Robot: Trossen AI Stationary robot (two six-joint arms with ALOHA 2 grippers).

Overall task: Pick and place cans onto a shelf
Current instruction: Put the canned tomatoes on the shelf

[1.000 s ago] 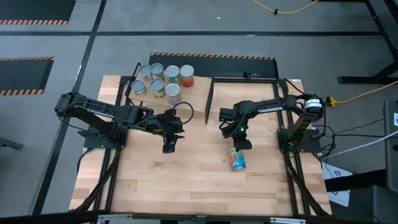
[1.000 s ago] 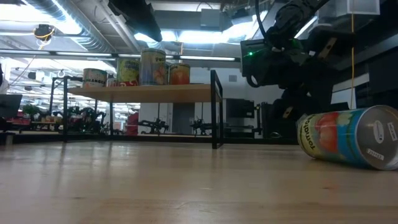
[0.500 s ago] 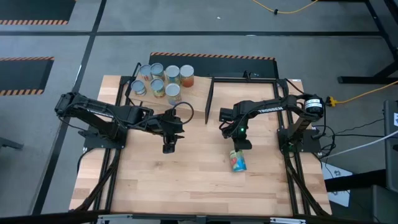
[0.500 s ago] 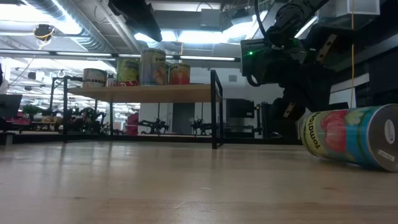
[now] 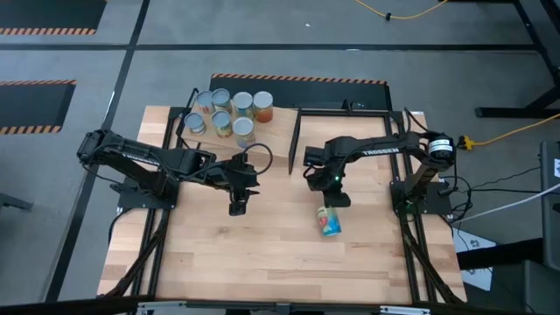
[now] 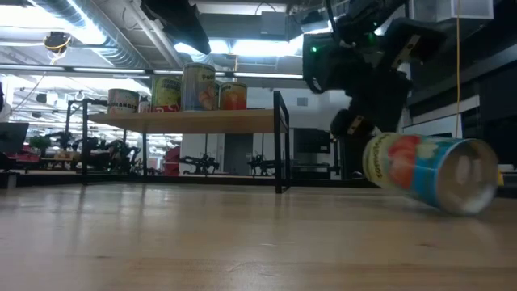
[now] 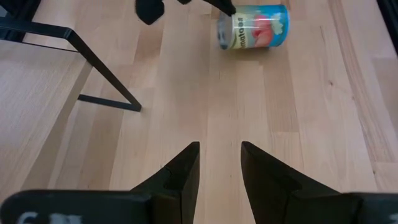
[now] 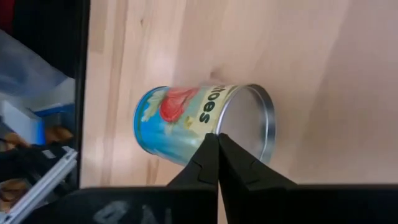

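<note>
Right gripper [image 5: 338,199] hung over the bare tabletop [image 5: 262,254], fingers [image 8: 217,163] pressed fully together with only a can's thin rim between them. Just beyond the closed tips lay that can [image 5: 330,220] on its side, blue label with red fruit, rim pinched between the tips. In the low view the same fallen can [image 6: 424,171] lay tilted, one silvery end turned toward the camera, directly below the gripper's dark body. Grip on it by the rim.

Left gripper [image 5: 236,208] hovered over the wood off to the far side of the black upright divider [image 5: 295,140], well apart from the fallen can. Fingers [image 7: 184,169] spread, with bare wood visible in the gap. Ahead of the spread fingers, across open table, sat the same fallen can [image 7: 253,28], crosswise to the planks, with the right arm's dark tip at its rim.

Behind the left gripper, toward the back edge of the table, stood the shelf [image 5: 262,131], a light plywood board in a black frame. Seven cans [image 5: 229,114] upright on it (clustered close, several touching), silvery tops showing from above. From the low view, shelf board [image 6: 186,121] raised on its black legs, the standing cans [image 6: 199,87] on top, well apart from both grippers. Remaining shelf section beyond the divider seen only as a black frame outline [image 5: 350,112].
</note>
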